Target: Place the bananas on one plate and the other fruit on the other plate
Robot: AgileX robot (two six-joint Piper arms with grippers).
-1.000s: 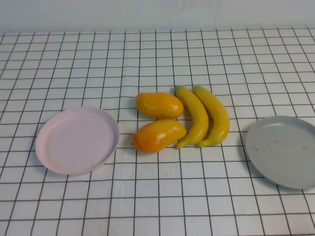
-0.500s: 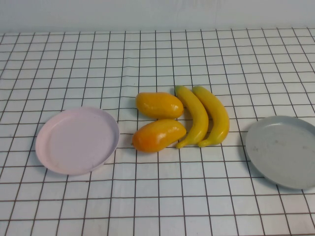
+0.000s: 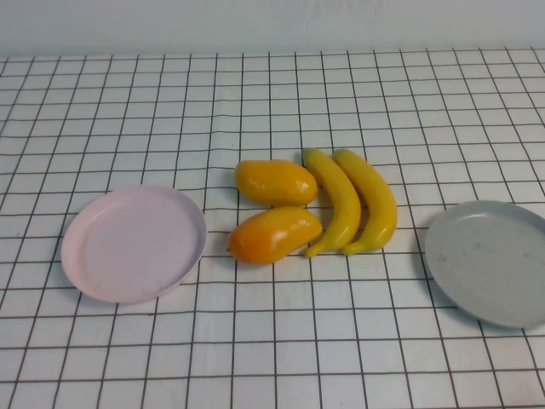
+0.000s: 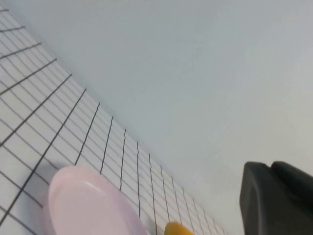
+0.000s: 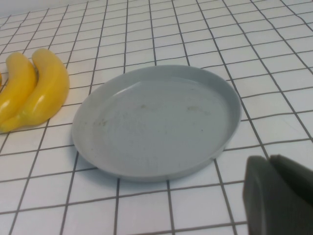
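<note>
Two bananas (image 3: 353, 200) lie side by side at the table's middle, right of two orange-yellow mango-like fruits (image 3: 274, 181), (image 3: 274, 233). The pink plate (image 3: 134, 244) sits empty at the left, the grey-blue plate (image 3: 490, 260) empty at the right. Neither arm shows in the high view. My left gripper (image 4: 271, 166) is shut and empty, above the table on the pink plate's (image 4: 93, 200) side. My right gripper (image 5: 269, 159) is shut and empty, low over the table beside the grey-blue plate (image 5: 156, 120), with the bananas (image 5: 34, 88) beyond it.
A white cloth with a black grid (image 3: 272, 341) covers the table. A pale wall (image 3: 272, 21) runs along the far edge. A sliver of one orange fruit (image 4: 177, 229) shows in the left wrist view.
</note>
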